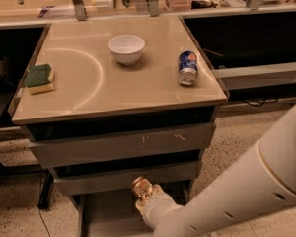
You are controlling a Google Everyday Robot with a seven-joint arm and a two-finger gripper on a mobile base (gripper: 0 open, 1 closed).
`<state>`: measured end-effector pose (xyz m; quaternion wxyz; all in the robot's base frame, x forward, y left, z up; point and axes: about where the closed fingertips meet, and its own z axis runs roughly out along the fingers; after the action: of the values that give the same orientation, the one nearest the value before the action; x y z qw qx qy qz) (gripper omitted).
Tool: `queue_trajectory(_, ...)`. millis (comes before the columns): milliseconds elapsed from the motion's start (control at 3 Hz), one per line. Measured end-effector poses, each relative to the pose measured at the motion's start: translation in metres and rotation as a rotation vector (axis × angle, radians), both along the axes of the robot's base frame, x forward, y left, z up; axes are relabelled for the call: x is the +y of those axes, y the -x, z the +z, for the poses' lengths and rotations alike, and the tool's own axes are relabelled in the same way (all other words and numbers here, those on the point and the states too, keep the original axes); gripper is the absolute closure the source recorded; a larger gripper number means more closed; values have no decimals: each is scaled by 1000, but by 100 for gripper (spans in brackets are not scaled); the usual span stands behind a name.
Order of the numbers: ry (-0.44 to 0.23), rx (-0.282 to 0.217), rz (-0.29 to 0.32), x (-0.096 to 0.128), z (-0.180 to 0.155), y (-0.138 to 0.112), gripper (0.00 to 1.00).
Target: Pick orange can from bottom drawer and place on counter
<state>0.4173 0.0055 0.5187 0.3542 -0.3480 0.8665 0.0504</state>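
The orange can (140, 187), shiny golden-orange, is held in my gripper (147, 198) just above the open bottom drawer (106, 216), in front of the middle drawer's face. The gripper is shut on the can, and my white arm (237, 191) reaches in from the lower right. The beige counter (103, 83) with its curved arc mark lies above the drawers.
On the counter stand a white bowl (126, 49), a blue can (188, 67) at the right, and a green-yellow sponge (39, 78) at the left edge. Black open spaces (246, 38) flank the counter. Two shallower grey drawers (121, 144) sit above the bottom one.
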Motion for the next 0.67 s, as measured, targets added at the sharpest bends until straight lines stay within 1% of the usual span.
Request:
queue_trajectory(333,37,-93,-3,-2,50,-7,100)
queue_trajectory(667,38,-137,-25,-6,72,-13,100)
